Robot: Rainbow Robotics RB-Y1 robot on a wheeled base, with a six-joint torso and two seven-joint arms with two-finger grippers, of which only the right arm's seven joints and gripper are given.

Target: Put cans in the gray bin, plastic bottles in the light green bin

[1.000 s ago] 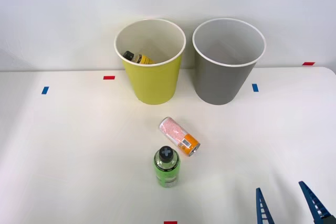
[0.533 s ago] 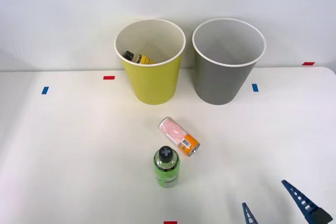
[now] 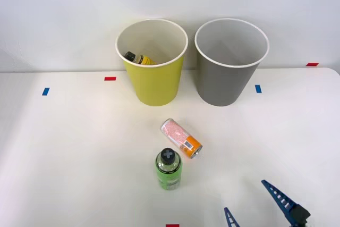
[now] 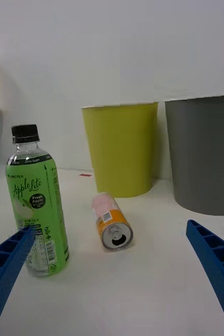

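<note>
Your right hand [image 3: 252, 203] sits at the near edge of the surface [image 3: 64, 147], at about 5 o'clock from the green bottle [image 3: 168, 169]. Over the last second it has slid left toward the middle and its blue fingers [image 4: 216, 268] have stayed open; they are well apart and hold nothing. Nothing else has moved. In the wrist view the bottle stands just inside one finger and the can [image 4: 110, 222] lies between the two, so you look to be lining up a pick, though which one I cannot tell. The bottle stands upright; the can [image 3: 181, 138] lies on its side at its 1 o'clock, close beside it. Farther back, the light green bin [image 3: 152, 62] already holds a yellow-labelled bottle [image 3: 139, 58]. At its 3 o'clock, the gray bin [image 3: 230, 61] looks empty.
</note>
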